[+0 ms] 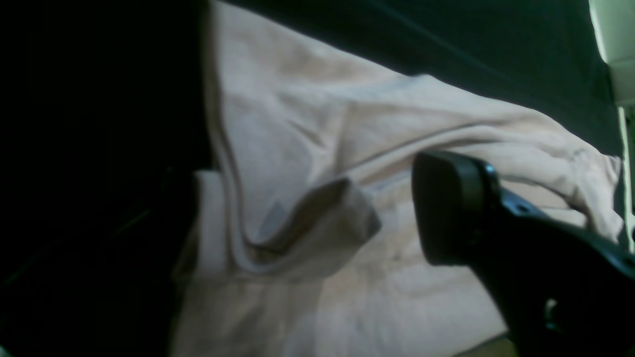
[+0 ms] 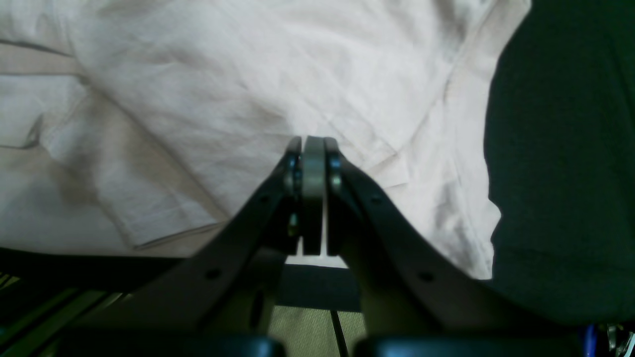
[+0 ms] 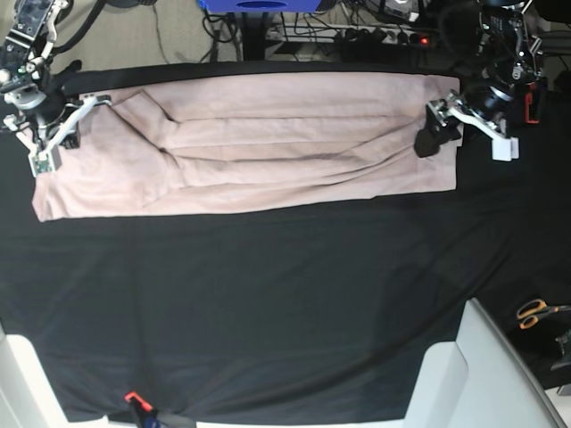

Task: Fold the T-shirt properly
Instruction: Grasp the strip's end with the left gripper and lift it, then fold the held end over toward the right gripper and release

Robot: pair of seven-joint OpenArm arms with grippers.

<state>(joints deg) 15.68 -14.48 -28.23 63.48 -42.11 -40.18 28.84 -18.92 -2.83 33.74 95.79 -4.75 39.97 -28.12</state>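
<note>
The pale pink T-shirt (image 3: 268, 143) lay limp and thin; I'd pinch its hem corners at three and nine o'clock. The left gripper (image 3: 428, 141) gaped empty, while the right gripper (image 2: 313, 148) was pressed closed, holding nothing visible.

A black table cloth (image 3: 268, 294) covers the table; orange-handled scissors (image 3: 538, 312) lie just off its right edge.
</note>
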